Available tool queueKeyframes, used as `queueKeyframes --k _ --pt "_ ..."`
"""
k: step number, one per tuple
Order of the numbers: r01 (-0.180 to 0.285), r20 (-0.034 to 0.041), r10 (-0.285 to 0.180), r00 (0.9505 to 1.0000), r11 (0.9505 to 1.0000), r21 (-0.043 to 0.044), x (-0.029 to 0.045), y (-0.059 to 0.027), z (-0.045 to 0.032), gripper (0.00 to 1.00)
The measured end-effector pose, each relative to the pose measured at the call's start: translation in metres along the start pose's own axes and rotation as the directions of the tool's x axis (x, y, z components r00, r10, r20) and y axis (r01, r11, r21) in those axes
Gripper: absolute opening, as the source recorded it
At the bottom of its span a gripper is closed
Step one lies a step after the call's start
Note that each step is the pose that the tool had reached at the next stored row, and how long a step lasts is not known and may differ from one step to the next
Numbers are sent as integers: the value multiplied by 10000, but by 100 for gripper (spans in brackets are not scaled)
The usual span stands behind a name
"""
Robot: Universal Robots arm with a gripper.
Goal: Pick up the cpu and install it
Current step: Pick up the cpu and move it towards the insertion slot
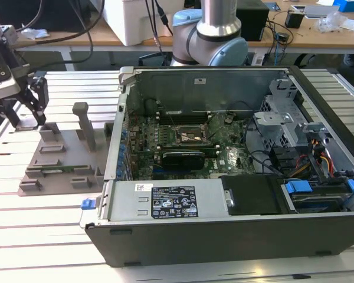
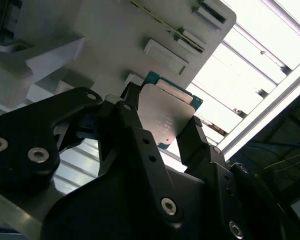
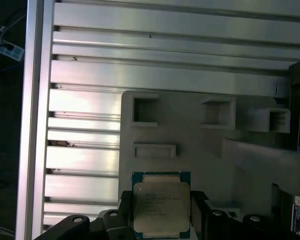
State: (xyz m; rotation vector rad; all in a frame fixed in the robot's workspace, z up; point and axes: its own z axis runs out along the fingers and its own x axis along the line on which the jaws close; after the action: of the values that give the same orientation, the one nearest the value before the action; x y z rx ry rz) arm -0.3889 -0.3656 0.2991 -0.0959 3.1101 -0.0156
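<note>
**Exterior view.** The hand (image 1: 28, 115) hangs over the far corner of the grey tray (image 1: 59, 165), at the end of the tray that lies toward the exterior view's left. The tray lies flat on the slatted table (image 1: 47, 236). The open case (image 1: 236, 236) stands just beside the tray on the exterior view's right. The socket (image 1: 189, 135) on the board inside it is well apart from the tray on that same side. The arm's fingers point down at the tray.

**Second wrist view.** The cpu (image 2: 165, 115) sits between the two black fingers (image 2: 137, 135) of the hand (image 2: 164, 121), metal top toward the camera. One finger lies against each of two opposite edges. The tray (image 2: 105, 35) is behind the chip.

**First wrist view.** The cpu (image 3: 161, 202) is directly between the fingers (image 3: 199, 207), over the edge of the tray (image 3: 190, 130) nearest the camera. Its sides run square to the tray's pockets. Both fingers meet the chip's thin border with no gap visible, so the hand is judged closed on the cpu. The chip is square and offers no long axis; the grip runs across its width. Whether it rests on the tray or is just clear of it cannot be told.
</note>
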Motion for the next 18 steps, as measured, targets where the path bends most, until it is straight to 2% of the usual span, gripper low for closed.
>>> queueKeyframes --k 9,18 --pt "0 0 0 10000 10000 0 -5 -1 -163 54" --pt "1 0 -1 10000 10000 0 -9 -2 -293 54"
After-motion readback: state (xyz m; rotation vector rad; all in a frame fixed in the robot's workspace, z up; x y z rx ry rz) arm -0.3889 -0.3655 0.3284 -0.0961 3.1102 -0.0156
